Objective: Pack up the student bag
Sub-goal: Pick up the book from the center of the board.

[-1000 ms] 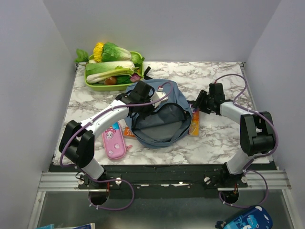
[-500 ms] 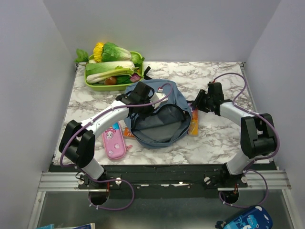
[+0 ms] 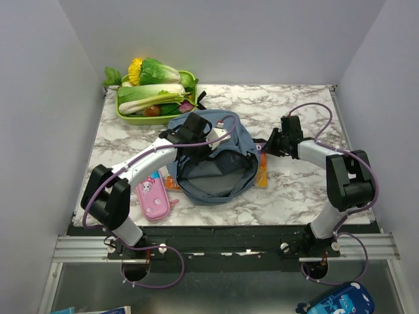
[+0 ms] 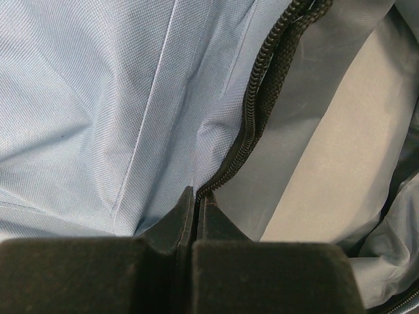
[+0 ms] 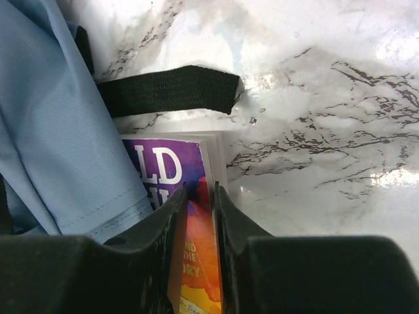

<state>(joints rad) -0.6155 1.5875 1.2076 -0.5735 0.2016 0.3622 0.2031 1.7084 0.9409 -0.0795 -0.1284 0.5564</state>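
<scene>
Shifted slightly left across the marble table within the last second: student bag and pink pencil case just beside its left flank, with right gripper drawn in closer to the bag's right side. Lying at mid-table, mouth gaping toward the arms, zipper rim pinched tight in the clenched left gripper. Right jaws narrowed over the corner of a purple-and-orange book poking from under the bag's edge, next to a black strap; unclear whether actually gripping it.
</scene>
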